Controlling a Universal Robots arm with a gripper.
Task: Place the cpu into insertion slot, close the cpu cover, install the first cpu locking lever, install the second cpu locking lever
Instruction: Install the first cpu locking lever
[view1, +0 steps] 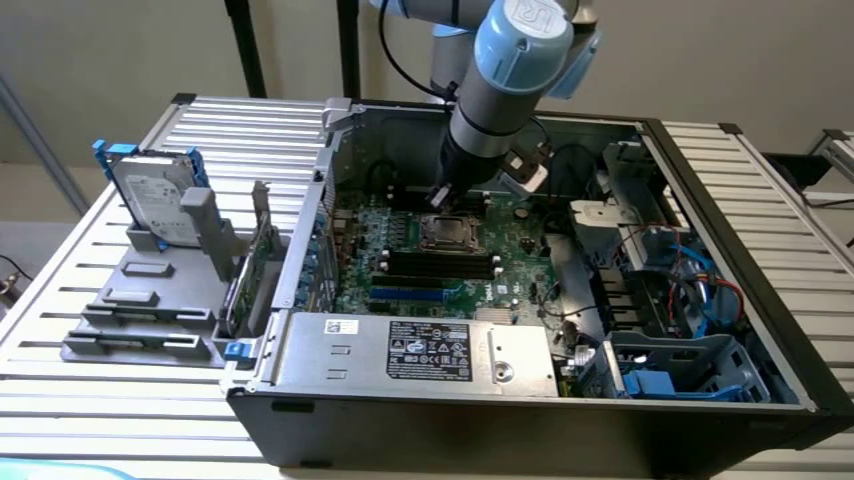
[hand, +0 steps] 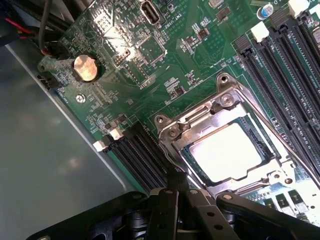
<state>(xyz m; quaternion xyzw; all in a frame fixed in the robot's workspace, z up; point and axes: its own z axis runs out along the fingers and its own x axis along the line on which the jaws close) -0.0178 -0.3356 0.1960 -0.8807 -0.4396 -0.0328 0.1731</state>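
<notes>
Wrist view: your gripper (hand: 176, 186) hangs low at socket edge, fingers drawn together beside thin lever end, likely working latch. cpu (hand: 227, 151) sits seated in insertion slot (hand: 186, 152), cpu cover (hand: 226, 114) down over it. Motherboard (view1: 461, 262) lies flat inside opened tower case (view1: 747, 250).

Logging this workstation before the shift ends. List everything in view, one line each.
computer case: one, black, open, on the slatted table
slatted table: one, silver, under everything
motherboard: one, green, inside the case
cpu: one, pale silver, seated in the insertion slot
insertion slot: one, dark, mid-board
cpu cover: one, silvery frame, down around the cpu
memory slots: several, black, beside the slot
coin battery: one, silver, on the board
power supply: one, grey, at the case's near edge
hard drive: one, silver with blue rails, exterior view's left, in a grey stand
arm: one, grey-blue, reaching into the case
claw: one, black, at the slot's edge
</notes>
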